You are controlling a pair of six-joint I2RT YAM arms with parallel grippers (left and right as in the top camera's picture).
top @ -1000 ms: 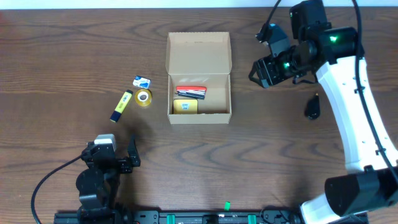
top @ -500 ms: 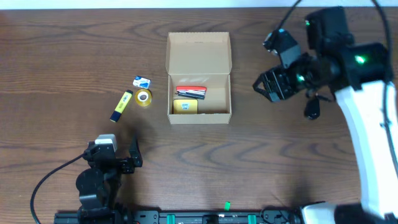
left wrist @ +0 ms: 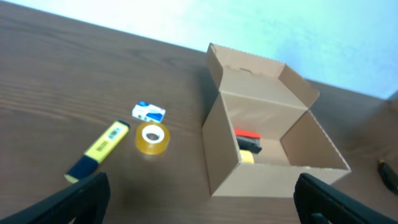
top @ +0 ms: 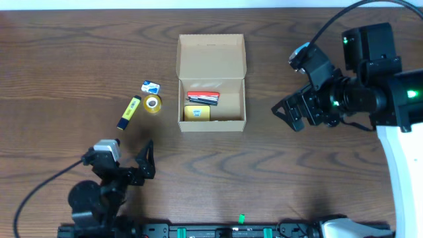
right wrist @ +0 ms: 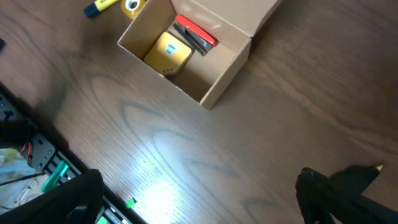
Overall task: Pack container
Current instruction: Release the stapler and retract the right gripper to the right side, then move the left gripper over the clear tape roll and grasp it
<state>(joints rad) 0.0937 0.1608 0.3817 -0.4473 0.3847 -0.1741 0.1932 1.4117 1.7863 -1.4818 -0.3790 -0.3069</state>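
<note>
Black left gripper (top: 123,162) raised near front edge, jaws spread, empty. Likewise splayed: right gripper (top: 289,114), right of open tan container (top: 211,56). Highlighter (top: 129,112), tape roll (top: 153,104) left of it.

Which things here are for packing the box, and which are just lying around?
For the job: cardboard box; yellow box and red-black thing inside; highlighter, tape roll, blue-white packet probably waiting.
Just lying about: green bit by the front edge.
</note>
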